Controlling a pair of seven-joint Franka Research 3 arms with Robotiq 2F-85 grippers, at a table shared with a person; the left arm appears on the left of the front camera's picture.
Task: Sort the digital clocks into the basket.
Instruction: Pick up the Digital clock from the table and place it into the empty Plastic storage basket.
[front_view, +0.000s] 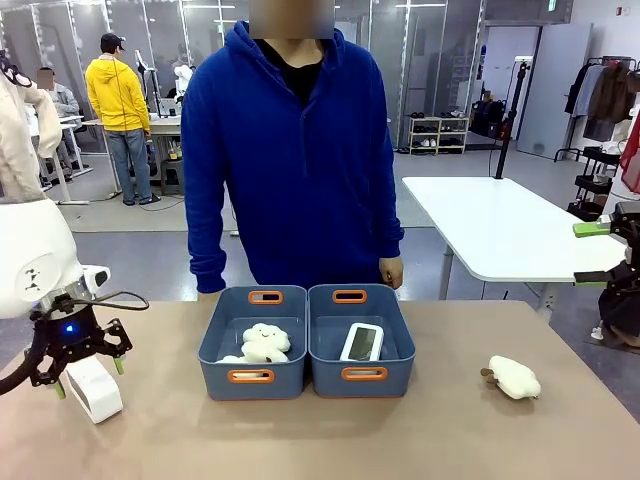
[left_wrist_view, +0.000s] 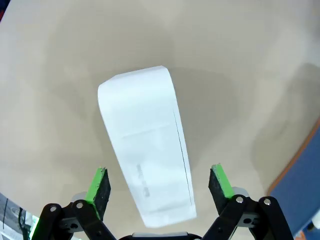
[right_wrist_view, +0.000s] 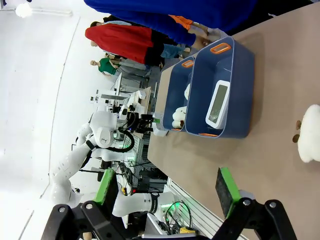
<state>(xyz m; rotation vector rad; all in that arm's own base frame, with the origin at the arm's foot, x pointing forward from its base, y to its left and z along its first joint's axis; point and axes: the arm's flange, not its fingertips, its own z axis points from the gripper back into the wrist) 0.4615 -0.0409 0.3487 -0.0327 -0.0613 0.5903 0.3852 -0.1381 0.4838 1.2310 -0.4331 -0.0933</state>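
One digital clock (front_view: 93, 391) lies on the table at the near left, its plain white back (left_wrist_view: 147, 145) turned up. My left gripper (front_view: 85, 375) hangs open just over it, one green pad (left_wrist_view: 98, 185) on each side and neither touching. A second digital clock (front_view: 362, 343) lies screen-up inside the right-hand basket (front_view: 325, 375), which the right wrist view shows as the nearer bin (right_wrist_view: 242, 90) with that clock (right_wrist_view: 217, 104) in it. My right gripper (front_view: 592, 252) is raised at the far right edge, open (right_wrist_view: 166, 189) and empty.
The twin bin (front_view: 215, 380) on the left holds a white cloud plush (front_view: 264, 342). Another cloud plush (front_view: 515, 377) lies on the table to the right. A person in a blue hoodie (front_view: 290, 150) stands behind the bins. A blue bin wall (left_wrist_view: 300, 190) is close to my left gripper.
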